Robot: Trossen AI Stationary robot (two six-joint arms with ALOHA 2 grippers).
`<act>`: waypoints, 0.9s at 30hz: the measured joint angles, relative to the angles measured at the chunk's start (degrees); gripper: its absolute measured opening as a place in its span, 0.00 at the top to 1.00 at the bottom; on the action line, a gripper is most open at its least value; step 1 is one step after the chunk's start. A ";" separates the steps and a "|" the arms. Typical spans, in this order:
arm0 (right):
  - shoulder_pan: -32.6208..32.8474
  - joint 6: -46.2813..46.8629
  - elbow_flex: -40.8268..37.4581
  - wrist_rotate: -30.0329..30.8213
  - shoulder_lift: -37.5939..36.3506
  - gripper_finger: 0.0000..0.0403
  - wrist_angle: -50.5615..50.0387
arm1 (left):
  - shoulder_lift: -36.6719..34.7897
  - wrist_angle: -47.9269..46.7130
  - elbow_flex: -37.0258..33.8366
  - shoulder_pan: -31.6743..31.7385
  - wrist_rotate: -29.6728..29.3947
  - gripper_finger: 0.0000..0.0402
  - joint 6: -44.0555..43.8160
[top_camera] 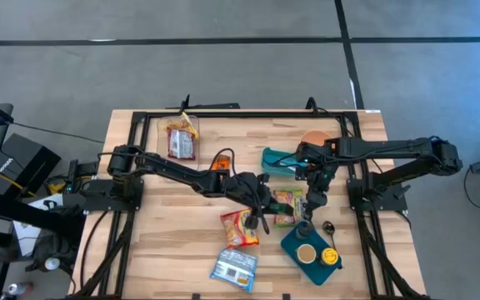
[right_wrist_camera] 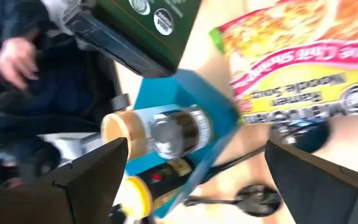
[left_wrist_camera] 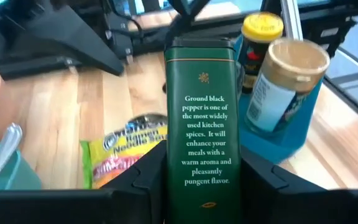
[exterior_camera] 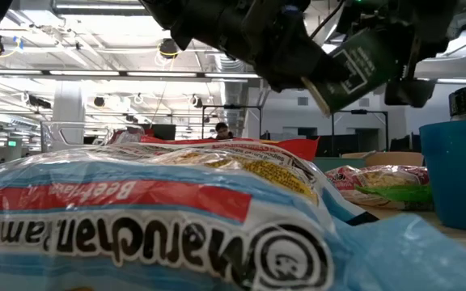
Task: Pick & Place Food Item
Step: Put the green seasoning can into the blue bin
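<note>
My left gripper [left_wrist_camera: 201,186] is clamped on a tall dark green rectangular pepper tin [left_wrist_camera: 202,118], held tilted well over above the wooden surface [top_camera: 165,242]. Just beyond sits a blue tray [left_wrist_camera: 291,134] holding a tan-lidded jar [left_wrist_camera: 288,78] and a yellow-lidded jar [left_wrist_camera: 261,37]. My right gripper [right_wrist_camera: 194,165] hangs wide, empty, above that tray. I judge I'm mid-carry; next, hand the tin over to my right gripper.

Four cameras, one worktop [top_camera: 157,242].
Overhead looks straight down; low one sits level behind a ramen packet [exterior_camera: 136,226]; both wrist cameras, close in, share the blue tray [left_wrist_camera: 291,134].
</note>
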 joint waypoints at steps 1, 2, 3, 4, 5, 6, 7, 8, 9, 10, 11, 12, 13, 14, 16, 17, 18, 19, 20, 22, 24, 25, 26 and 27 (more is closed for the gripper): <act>0.00 -0.96 0.00 1.04 0.00 0.08 -0.02 | 0.00 -0.67 0.00 -0.02 0.00 0.69 -0.01; 0.00 -2.50 0.00 1.82 0.00 0.08 0.00 | 0.00 -1.27 0.00 -0.04 0.00 0.69 -0.01; 0.01 -4.41 0.00 2.36 0.00 0.08 0.00 | 0.00 -1.59 0.00 -0.04 0.00 0.69 -0.03; 0.04 -6.56 0.00 2.87 0.00 0.08 0.03 | 0.00 -1.86 0.00 -0.04 0.00 0.69 -0.03; 0.10 -8.57 0.00 3.07 0.00 0.08 0.12 | 0.00 -2.25 0.00 -0.04 0.00 0.68 -0.03; 0.11 -10.32 0.00 3.11 0.00 0.08 0.43 | 0.00 -2.82 0.00 -0.04 -0.01 0.67 -0.04; 0.11 -11.80 0.00 3.12 0.00 0.08 0.99 | 0.00 -3.32 0.00 -0.04 0.00 0.66 -0.25; 0.11 -13.11 0.00 3.12 0.00 0.08 1.64 | 0.00 -3.64 0.00 -0.04 -0.02 0.65 -0.50; 0.13 -14.13 0.00 3.12 0.00 0.08 2.27 | 0.00 -3.89 0.00 -0.04 -0.01 0.65 -0.80; 0.13 -14.53 0.00 3.12 0.00 0.08 3.15 | 0.00 -4.05 0.00 -0.04 -0.02 0.65 -0.95; 0.13 -14.47 0.00 3.10 0.00 0.08 4.27 | 0.00 -4.33 0.00 -0.04 -0.02 0.66 -0.99; 0.26 -14.26 0.00 3.07 0.00 0.08 5.29 | 0.00 -4.50 0.00 -0.04 -0.02 0.66 -1.01; 0.59 -14.17 0.00 3.07 0.00 0.08 6.13 | 0.00 -4.53 0.00 -0.04 -0.02 0.67 -1.03; 0.87 -14.15 0.00 3.07 0.00 0.08 6.99 | 0.00 -4.51 0.00 -0.04 -0.02 0.68 -1.32; 1.59 -14.17 -0.02 3.07 0.00 0.08 9.08 | 0.00 -4.52 0.00 -0.04 -0.02 0.69 -1.80; 1.81 -14.16 -0.01 3.09 0.00 0.08 10.26 | 0.00 -4.76 0.00 -0.04 -0.02 0.69 -1.91; 2.07 -14.17 -0.02 3.11 0.00 0.08 11.43 | -0.18 -5.37 0.00 -0.02 -0.02 0.69 -1.94; 2.16 -14.17 -0.02 3.12 0.00 0.08 12.70 | -0.48 -6.48 0.00 -0.02 -0.04 0.68 -2.08; 2.28 -14.17 -0.02 3.12 0.00 0.08 13.98 | -0.68 -7.00 0.00 -0.02 -0.02 0.66 -2.81; 2.40 -14.16 -0.02 3.18 0.00 0.08 16.41 | -1.43 -8.47 -0.03 -0.02 -0.04 0.65 -3.28; 2.41 -14.17 -0.02 3.21 0.00 0.08 18.84 | -2.46 -10.16 -0.25 -0.03 -0.02 0.65 -3.42; 2.45 -14.17 -0.02 3.22 0.00 0.08 19.89 | -2.99 -10.83 -0.22 -0.04 -0.04 0.66 -3.43; 2.43 -14.17 -0.03 3.26 0.00 0.08 20.90 | -3.59 -12.47 -0.22 -0.05 -0.04 0.67 -3.46; 2.40 -14.17 -0.04 3.32 0.00 0.08 22.17 | -4.15 -13.59 -0.22 -0.14 -0.03 0.68 -3.70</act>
